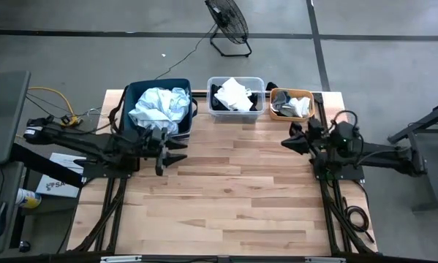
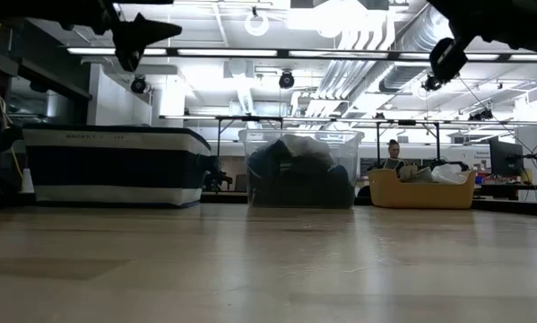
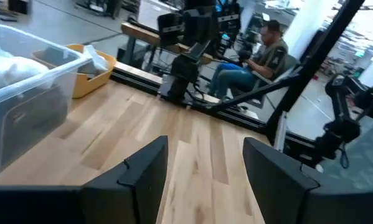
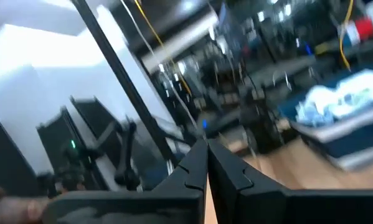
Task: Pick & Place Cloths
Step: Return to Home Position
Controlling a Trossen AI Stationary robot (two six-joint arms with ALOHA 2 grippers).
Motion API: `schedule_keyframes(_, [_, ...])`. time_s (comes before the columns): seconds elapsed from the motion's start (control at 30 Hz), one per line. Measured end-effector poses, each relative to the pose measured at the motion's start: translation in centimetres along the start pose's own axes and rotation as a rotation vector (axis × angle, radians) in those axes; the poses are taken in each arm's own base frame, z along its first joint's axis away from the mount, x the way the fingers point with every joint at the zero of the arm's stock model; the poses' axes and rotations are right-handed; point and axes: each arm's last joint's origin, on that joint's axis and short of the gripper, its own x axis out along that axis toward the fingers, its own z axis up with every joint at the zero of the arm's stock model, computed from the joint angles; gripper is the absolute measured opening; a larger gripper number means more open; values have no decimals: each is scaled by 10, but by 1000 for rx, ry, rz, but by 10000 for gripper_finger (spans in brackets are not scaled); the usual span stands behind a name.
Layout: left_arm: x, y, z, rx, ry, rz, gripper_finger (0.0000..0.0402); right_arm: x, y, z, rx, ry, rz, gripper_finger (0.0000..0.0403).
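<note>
The cloths lie in three containers along the table's far edge. Pale blue and white garments (image 1: 160, 107) fill the navy fabric bin (image 1: 134, 91). Black and white pieces (image 1: 233, 95) sit in the clear tub (image 1: 235, 117). Small white and grey pieces (image 1: 293, 107) sit in the orange tub (image 1: 304, 93). My left gripper (image 1: 177, 151) hangs open above the table just in front of the navy bin, empty. My right gripper (image 1: 287, 140) is shut and empty, raised in front of the orange tub, pointing toward the table's left.
Bare wooden table (image 1: 233, 197) spreads in front of the containers. A floor fan (image 1: 228, 22) stands beyond the far edge. A seated person (image 3: 261, 56) shows in the room behind the table. Boxes and cables (image 1: 54, 109) lie left of the table.
</note>
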Motion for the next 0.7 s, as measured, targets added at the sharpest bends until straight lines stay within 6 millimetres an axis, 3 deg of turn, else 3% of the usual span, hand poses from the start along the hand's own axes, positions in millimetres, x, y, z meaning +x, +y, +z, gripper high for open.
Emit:
schedule_keyframes(0.27, [-5, -6, -18, -13, -74, -13, 204, -11, 1, -15, -20, -121, 10, 4])
schedule_keyframes(0.5, [-11, -7, -29, -4, -163, -27, 204, -27, 2, -22, -76, -281, 123, 4])
schedule_keyframes(0.7, [-15, -2, -40, -16, -195, -47, 204, -34, 4, -24, -83, -292, 142, 4])
